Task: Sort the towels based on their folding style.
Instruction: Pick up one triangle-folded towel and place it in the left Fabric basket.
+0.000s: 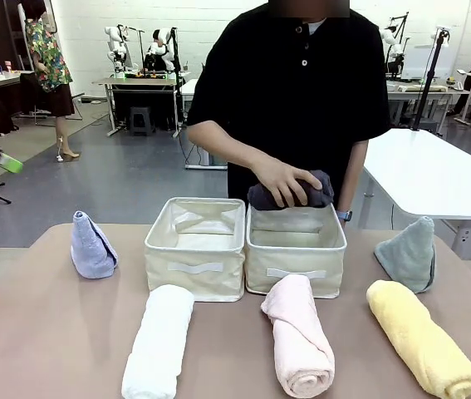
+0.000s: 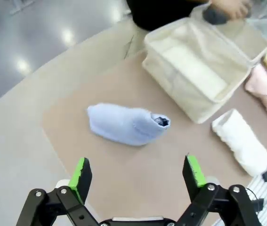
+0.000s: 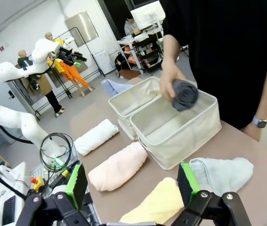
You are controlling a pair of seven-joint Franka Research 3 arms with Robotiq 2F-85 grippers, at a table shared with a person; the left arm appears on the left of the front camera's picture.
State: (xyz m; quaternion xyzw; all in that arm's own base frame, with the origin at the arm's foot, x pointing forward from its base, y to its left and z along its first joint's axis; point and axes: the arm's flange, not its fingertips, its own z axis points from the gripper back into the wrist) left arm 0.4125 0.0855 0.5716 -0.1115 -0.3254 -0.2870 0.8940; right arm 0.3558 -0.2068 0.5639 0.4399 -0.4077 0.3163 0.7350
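— Where is the dark grey rolled towel [image 1: 320, 196] sitting?
— The person's hand [image 1: 283, 179] is holding it above the right cream basket [image 1: 260, 266]. The left gripper [image 2: 136, 164] and right gripper [image 3: 132, 169] are gaping wide, empty.

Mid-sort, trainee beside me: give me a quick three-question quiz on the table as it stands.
1. True or false: the person's hand holds the dark grey towel over the robot's right basket.
2. Which towel lies mid-picture in the left wrist view? A) white roll B) lavender-blue cone C) pink roll
3. Fill in: the pale grey-green cone stands beside the ____ roll.
Key: 1 true; 2 B; 3 yellow roll.
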